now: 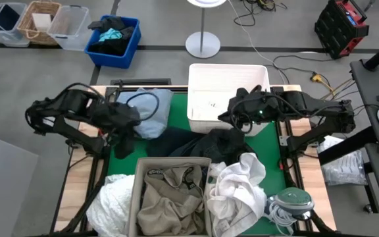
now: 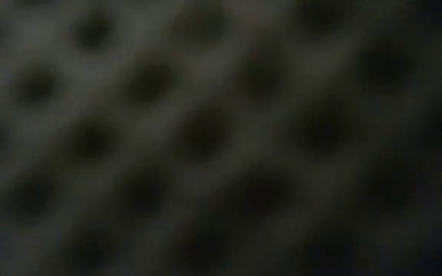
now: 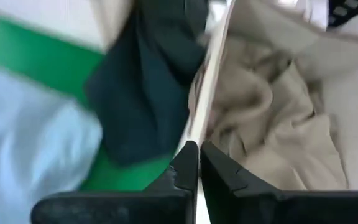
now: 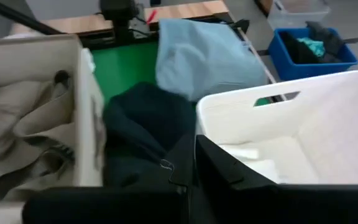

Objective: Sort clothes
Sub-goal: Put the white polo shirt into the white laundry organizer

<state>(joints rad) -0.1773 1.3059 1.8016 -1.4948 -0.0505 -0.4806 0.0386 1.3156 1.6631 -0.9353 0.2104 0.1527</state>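
khaki clothes (image 1: 170,197) fill my beige bin (image 1: 134,197). left gripper (image 3: 197,163) hangs pinched closed, empty — right gripper (image 4: 193,163) closed too, beside the white basket (image 1: 227,72).

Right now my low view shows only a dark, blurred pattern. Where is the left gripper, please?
Observer: The left gripper is shut and sits above the side wall of the beige bin, which holds a khaki garment.
Operator: Thank you. And the right gripper?
Observer: The right gripper is also shut. It is at the corner of the white basket, with a dark garment next to it.
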